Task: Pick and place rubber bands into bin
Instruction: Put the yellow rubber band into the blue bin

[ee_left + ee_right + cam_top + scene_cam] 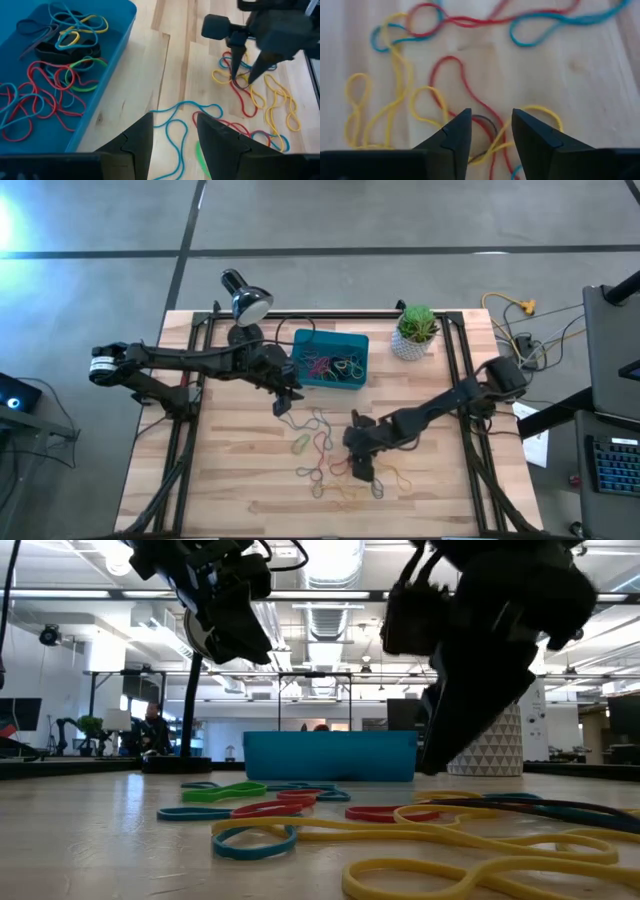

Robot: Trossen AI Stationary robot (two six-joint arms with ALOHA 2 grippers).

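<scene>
My right gripper [362, 463], fingers parted, hung low over thin rubber bands [322, 448] tangled in red, yellow and blue on the table before the teal bin [330, 359]; left gripper [284, 392] open beside it.

One bin [330, 358], many rubber bands [330, 460]

A light wooden table [230, 480] with a black frame stood on a grey floor [400, 220]; a desk lamp [245, 300] with a silver shade sat at its far edge, and a green plant in a white patterned pot [415, 332] stood near the far right corner. Beyond the table's right edge, yellow and black cables [530, 325] ran past a dark bench carrying a keyboard [610, 465]. In the room behind, a person [152, 730] sat at a workstation under ceiling lights [330, 570].
</scene>
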